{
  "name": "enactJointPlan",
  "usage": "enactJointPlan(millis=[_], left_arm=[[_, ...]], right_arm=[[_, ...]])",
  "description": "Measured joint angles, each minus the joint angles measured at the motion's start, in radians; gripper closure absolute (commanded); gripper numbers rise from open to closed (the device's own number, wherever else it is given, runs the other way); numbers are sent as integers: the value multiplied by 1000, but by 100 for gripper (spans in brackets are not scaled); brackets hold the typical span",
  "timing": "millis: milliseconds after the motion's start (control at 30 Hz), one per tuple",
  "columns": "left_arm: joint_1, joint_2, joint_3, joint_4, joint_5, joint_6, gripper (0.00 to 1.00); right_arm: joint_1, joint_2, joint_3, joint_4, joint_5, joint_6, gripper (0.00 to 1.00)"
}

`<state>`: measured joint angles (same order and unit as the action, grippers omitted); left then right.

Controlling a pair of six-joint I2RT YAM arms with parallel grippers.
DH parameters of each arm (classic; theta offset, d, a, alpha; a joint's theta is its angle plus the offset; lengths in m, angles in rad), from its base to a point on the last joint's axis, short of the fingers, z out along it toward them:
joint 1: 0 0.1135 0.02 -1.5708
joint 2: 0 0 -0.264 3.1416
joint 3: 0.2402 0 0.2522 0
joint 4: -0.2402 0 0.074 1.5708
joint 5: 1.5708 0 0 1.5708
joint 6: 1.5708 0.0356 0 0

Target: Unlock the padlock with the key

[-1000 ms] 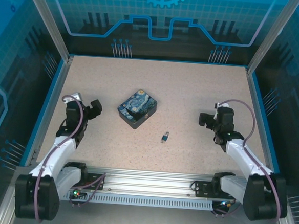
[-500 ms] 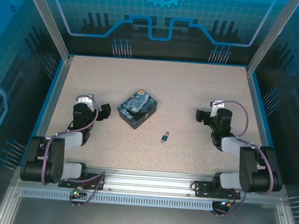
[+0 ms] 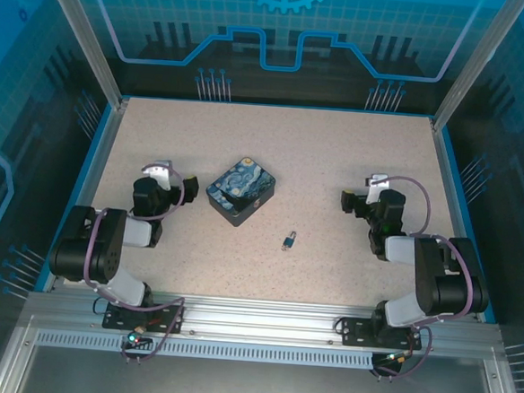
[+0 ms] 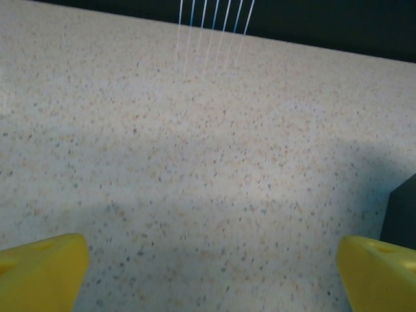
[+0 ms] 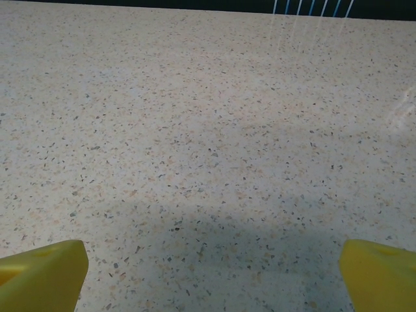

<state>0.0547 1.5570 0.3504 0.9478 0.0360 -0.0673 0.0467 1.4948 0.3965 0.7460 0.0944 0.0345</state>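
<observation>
**Top external view.** Shows a speckled beige table inside a closed cell. Blue-tinted panels with a printed circuit pattern on the far side and both flanks; aluminium posts at the far corners; a slotted aluminium rail along the near edge, carrying both arm bases. Surface clean and matt, under even lighting.

Padlock lying on bare tabletop a little right of centre, nearer the rail than the far wall, touching nothing. Key not distinguishable from the lock at this size; only a dark speck at the lock's upper end.

Painted box, dark blue with a swirling print, left of and beyond the padlock, turned corner-on to the rail and well apart from the lock.

Left gripper low over the table just beside the box's left side, aimed toward it. Right gripper low on the right side, aimed inward, well apart from the padlock. Both arms folded back on themselves.

**Left wrist view.** Left gripper over bare speckled surface, yellow fingers spread wide, nothing between them. Dark straight-edged shape at the right border, not identifiable. Soft shadow across the lower half.

**Right wrist view.** Right gripper likewise, fingers spread wide over bare table, holding nothing. Dark wall base along the top edge.
</observation>
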Motion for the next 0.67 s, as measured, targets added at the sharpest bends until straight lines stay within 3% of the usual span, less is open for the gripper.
enactJointPlan(millis=[667], left_arm=[[-5, 0, 3, -4, -5, 18, 1]], right_arm=[[19, 0, 9, 3, 29, -18, 0]])
